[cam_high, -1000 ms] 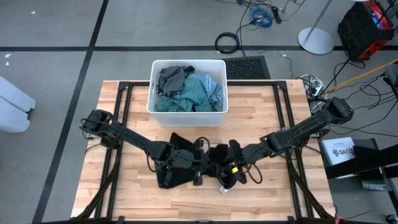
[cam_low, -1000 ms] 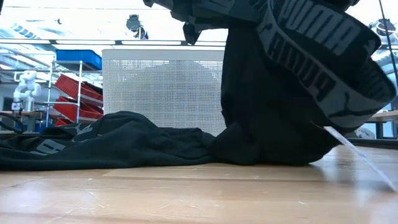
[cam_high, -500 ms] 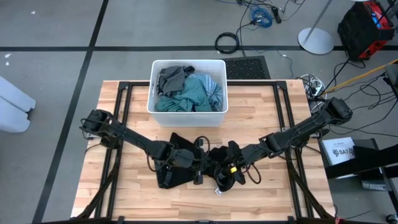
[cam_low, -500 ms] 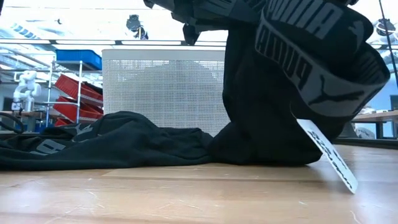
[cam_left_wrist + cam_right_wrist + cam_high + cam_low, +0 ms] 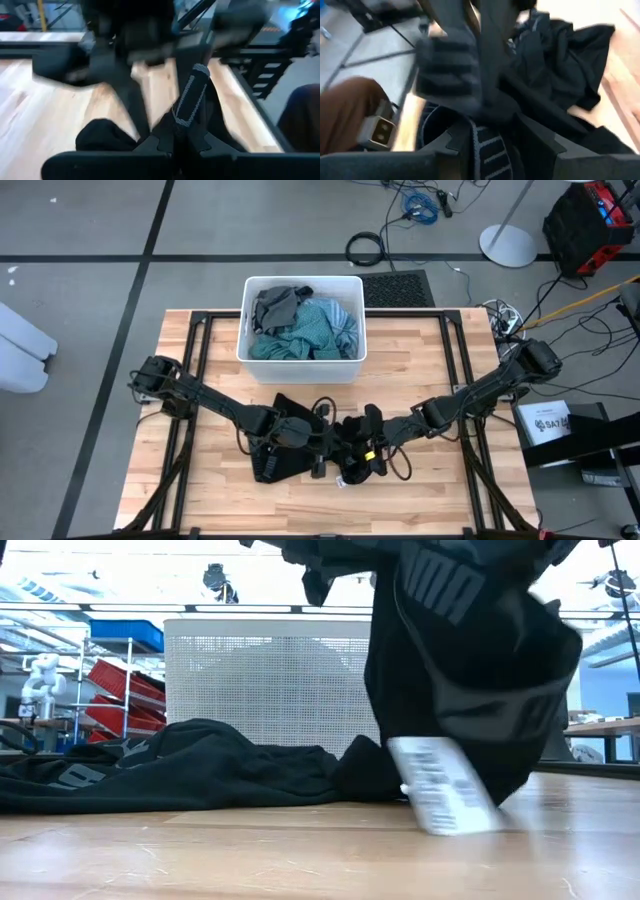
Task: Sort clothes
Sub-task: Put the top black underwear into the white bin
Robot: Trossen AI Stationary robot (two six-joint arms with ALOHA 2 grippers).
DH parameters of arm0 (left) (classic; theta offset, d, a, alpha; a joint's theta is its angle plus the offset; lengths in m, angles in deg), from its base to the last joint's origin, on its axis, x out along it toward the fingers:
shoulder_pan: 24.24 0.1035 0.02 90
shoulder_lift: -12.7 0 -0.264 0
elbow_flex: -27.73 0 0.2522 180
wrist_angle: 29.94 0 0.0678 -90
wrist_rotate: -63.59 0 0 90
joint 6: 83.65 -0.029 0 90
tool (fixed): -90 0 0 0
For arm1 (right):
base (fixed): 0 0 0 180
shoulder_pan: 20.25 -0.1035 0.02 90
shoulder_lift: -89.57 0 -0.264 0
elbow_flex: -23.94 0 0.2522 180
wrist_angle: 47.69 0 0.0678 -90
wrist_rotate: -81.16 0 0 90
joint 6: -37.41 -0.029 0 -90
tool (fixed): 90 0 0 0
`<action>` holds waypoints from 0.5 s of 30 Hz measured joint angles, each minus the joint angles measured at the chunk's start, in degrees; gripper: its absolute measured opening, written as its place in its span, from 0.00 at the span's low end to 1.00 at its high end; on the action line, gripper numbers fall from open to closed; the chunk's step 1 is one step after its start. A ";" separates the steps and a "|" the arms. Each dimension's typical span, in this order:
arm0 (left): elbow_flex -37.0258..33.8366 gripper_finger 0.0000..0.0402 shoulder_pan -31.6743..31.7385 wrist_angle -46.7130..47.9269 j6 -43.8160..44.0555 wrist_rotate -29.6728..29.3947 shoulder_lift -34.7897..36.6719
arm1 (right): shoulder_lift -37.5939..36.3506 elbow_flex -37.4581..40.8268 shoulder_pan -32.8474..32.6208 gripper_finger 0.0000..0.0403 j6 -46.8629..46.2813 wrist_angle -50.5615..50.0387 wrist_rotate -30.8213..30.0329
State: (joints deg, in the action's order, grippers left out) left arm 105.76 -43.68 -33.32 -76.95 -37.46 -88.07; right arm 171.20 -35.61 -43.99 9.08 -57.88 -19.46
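A black garment (image 5: 470, 690) with a grey lettered waistband (image 5: 445, 585) hangs over the middle of the table, held between both grippers. Its white tag (image 5: 440, 785) dangles near the wood. My left gripper (image 5: 335, 442) is shut on it from the left and my right gripper (image 5: 362, 445) is part open around it from the right. A second black garment (image 5: 170, 775) lies flat on the table under the left arm (image 5: 283, 452). Teal, grey and light blue clothes (image 5: 305, 328) lie in the white bin (image 5: 245, 320). My left gripper pinches the grey waistband (image 5: 192, 97) of the black garment between its two fingers, reaching nearly level from the table's left. The band rises out of the fingers; the cloth hangs below. My right gripper has the grey waistband (image 5: 487, 147) between its fingers, slanting down from the table's right. The garment hangs below both grippers, its lower end about at the table; whether it touches I cannot tell.
The white bin stands at the table's far middle edge. Black frame rails (image 5: 190, 350) run along the table's left and right sides. Bare wood (image 5: 420, 500) shows along the near edge and at both far corners.
My right gripper has sunk a little and edged toward the left gripper. The hanging garment has swung and turned: its waistband has twisted round and the white tag has swept toward the table's left, low over the wood. The garment on the table has stayed still.
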 joint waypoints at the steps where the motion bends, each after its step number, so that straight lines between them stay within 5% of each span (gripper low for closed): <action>1: 0.00 0.02 0.02 -0.64 -0.06 0.67 0.00 | 0.92 0.01 0.08 0.31 0.25 0.12 0.03; 15: 0.00 0.02 -0.02 0.38 -1.13 1.25 -0.12 | 3.33 0.10 0.10 0.31 9.87 11.15 0.02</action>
State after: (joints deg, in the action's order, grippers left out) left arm 105.76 -43.70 -32.94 -78.08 -36.21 -88.19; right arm 174.52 -35.52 -43.89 18.96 -46.73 -19.43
